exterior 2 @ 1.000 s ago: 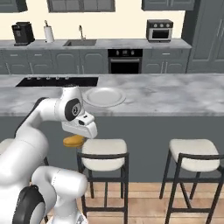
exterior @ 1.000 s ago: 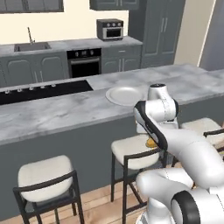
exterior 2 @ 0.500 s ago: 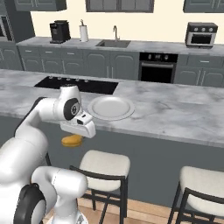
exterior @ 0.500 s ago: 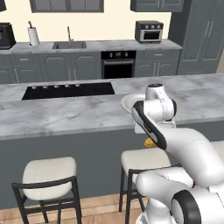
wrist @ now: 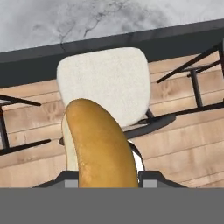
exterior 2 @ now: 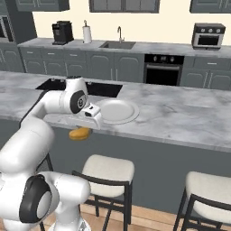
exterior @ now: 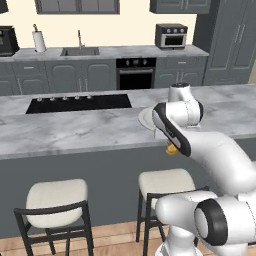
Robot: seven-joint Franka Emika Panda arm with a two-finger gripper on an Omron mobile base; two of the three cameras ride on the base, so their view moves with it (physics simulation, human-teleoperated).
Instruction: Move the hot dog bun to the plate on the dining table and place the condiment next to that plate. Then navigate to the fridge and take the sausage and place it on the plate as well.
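My gripper point(wrist: 104, 177) is shut on the hot dog bun point(wrist: 100, 146), a golden-yellow roll that sticks out between the fingers. The bun point(exterior 2: 80, 133) hangs just below the near edge of the dining table point(exterior 2: 180, 115), over a white stool point(wrist: 105, 83). The round pale plate point(exterior 2: 116, 111) lies on the marble top just beyond and to the right of my hand. In the left base view the bun point(exterior: 172, 149) shows under the arm, which hides part of the plate point(exterior: 145, 118). The condiment and the sausage are out of view. A tall dark grey unit point(exterior: 230, 40) at the back right looks like the fridge.
A black cooktop point(exterior: 77, 103) is set into the dining table left of the plate. Stools point(exterior 2: 108, 170) stand along the near side of the table. The back counter carries a sink point(exterior 2: 117, 44), a coffee machine point(exterior 2: 62, 32) and a toaster oven point(exterior: 171, 36).
The whole picture has shifted right and grown, so the base has driven and then nearly settled. The bun stays in the gripper below the table edge.
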